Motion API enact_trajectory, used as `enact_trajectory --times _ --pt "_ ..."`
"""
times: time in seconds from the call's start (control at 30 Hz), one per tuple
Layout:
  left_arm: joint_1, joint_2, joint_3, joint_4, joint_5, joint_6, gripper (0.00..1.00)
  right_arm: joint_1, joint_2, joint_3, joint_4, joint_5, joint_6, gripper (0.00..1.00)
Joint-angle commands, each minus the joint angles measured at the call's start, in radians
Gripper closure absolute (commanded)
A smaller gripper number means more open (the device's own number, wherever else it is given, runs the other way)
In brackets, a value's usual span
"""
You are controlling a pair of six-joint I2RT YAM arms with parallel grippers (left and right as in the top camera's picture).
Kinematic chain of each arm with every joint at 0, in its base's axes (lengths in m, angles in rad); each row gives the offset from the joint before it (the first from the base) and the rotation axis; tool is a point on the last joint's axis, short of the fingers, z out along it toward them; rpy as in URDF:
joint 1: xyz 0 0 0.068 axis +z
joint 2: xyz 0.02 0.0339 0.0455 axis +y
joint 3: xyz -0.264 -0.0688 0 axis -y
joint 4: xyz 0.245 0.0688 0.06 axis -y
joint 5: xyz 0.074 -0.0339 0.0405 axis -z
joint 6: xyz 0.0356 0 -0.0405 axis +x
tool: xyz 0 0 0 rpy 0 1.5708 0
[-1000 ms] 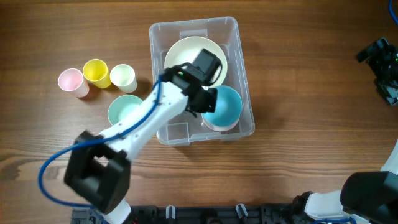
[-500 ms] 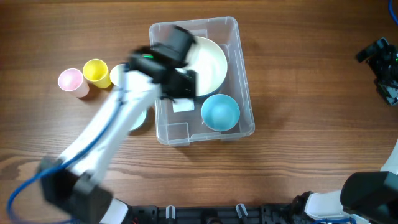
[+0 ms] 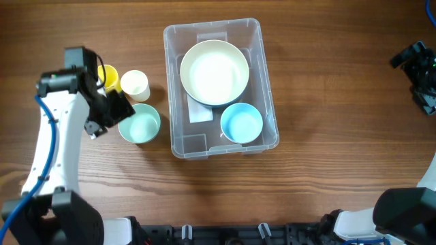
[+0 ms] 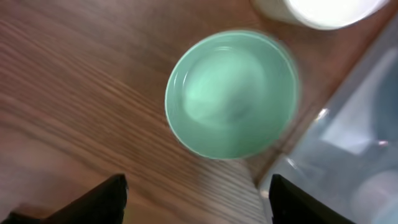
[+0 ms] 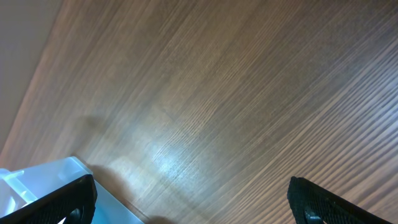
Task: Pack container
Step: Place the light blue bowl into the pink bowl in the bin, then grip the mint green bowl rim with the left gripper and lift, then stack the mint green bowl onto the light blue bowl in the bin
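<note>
A second ago the left tool [image 4: 198, 186] was down inside the container [image 3: 197, 144] at the blue bowl [image 3: 242, 122]; half a second ago it was swinging out over the left wall, and now it hangs over the worktop [image 3: 327, 177] to the left, directly above the green bowl [image 4: 231, 93]. It carries nothing, and its fingers [image 4: 106, 194] stand wide apart at the bottom corners of the wrist view. The blue bowl has stayed behind, upright in the near right corner of the container and just beside the big cream bowl [image 3: 214, 73] that fills the far half. So that placement looks finished, and the container itself has not shifted: it sits mid-worktop, open side up. The green bowl rests on the wood just left of the container's near left corner, apart from the wall by a narrow strip. It reads as the next thing to pack, though the tool is not yet down on it. The yellow cup [image 3: 107, 77] and cream cup [image 3: 135, 85] wait just beyond it, unpacked. The right tool [image 5: 189, 182] is parked off at the far right edge, spread wide and empty over bare wood, with a container corner low in its view.
</note>
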Motion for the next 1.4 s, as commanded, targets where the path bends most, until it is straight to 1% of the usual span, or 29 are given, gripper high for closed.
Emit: enact_trajectory --times 0.0,0.07,0.13,0.17,0.23,0.27,0.33,0.4,0.43,0.47,0.6,0.7,0.77,0.83,0.97,1.07,1.13,1.23,1.3,1.37 --pt "0.033 0.002 -0.203 0.139 0.057 0.042 0.25 -0.001 0.013 -0.001 0.004 -0.004 0.003 0.0" --pt "0.039 0.002 -0.301 0.245 0.056 0.042 0.26 -0.001 0.013 -0.001 0.004 -0.004 0.003 0.0" --pt "0.04 0.005 -0.36 0.34 0.057 0.042 0.28 -0.001 0.013 -0.001 0.004 -0.004 0.003 0.0" --pt "0.04 0.008 -0.382 0.383 0.057 0.041 0.32 -0.001 0.013 -0.001 0.004 -0.004 0.002 0.0" --pt "0.04 0.013 -0.399 0.422 0.072 0.03 0.43 -0.001 0.013 -0.001 0.004 -0.004 0.003 0.01" --pt "0.04 0.013 -0.399 0.427 0.083 0.029 0.55 -0.001 0.013 -0.001 0.004 -0.004 0.002 0.0" --pt "0.04 0.013 -0.399 0.43 0.086 0.03 0.7 -0.001 0.013 -0.001 0.004 -0.004 0.002 0.0" --pt "0.04 0.013 -0.399 0.429 0.082 0.031 0.78 -0.001 0.013 -0.001 0.004 -0.004 0.003 0.0" --pt "0.04 0.013 -0.399 0.425 0.082 0.031 0.91 -0.001 0.013 -0.001 0.004 -0.004 0.002 0.0" --pt "0.04 0.013 -0.399 0.413 0.082 0.031 0.96 -0.001 0.013 -0.001 0.004 -0.004 0.003 0.01" --pt "0.04 0.01 -0.395 0.36 0.082 0.034 0.96 -0.001 0.013 -0.001 0.004 -0.004 0.003 0.0" --pt "0.04 -0.021 -0.368 0.266 0.082 0.035 0.96 -0.001 0.013 -0.001 0.004 -0.004 0.002 0.0" --pt "0.04 -0.073 -0.33 0.191 0.083 0.034 0.96 -0.001 0.013 -0.001 0.004 -0.004 0.003 0.01" --pt "0.04 -0.141 -0.277 0.124 0.082 0.035 0.96 -0.001 0.013 -0.001 0.004 -0.004 0.003 0.0" --pt "0.039 -0.316 -0.072 -0.003 0.06 0.039 0.96 -0.001 0.013 -0.001 0.004 -0.004 0.003 0.01" --pt "0.01 -0.398 0.072 -0.025 0.061 0.043 0.96 -0.001 0.013 -0.001 0.004 -0.004 0.003 0.0" --pt "-0.055 -0.43 0.141 -0.014 0.078 0.041 0.96 -0.001 0.013 -0.001 0.004 -0.004 0.003 0.0" --pt "-0.206 -0.432 0.154 0.045 0.101 0.026 0.96 -0.001 0.013 -0.001 0.004 -0.004 0.003 0.0" --pt "-0.318 -0.393 0.154 0.089 0.101 0.006 0.96 -0.001 0.013 -0.001 0.004 -0.004 0.003 0.0" --pt "-0.448 -0.315 0.154 0.147 0.101 0.003 0.96 -0.001 0.013 -0.001 0.004 -0.004 0.003 0.0"
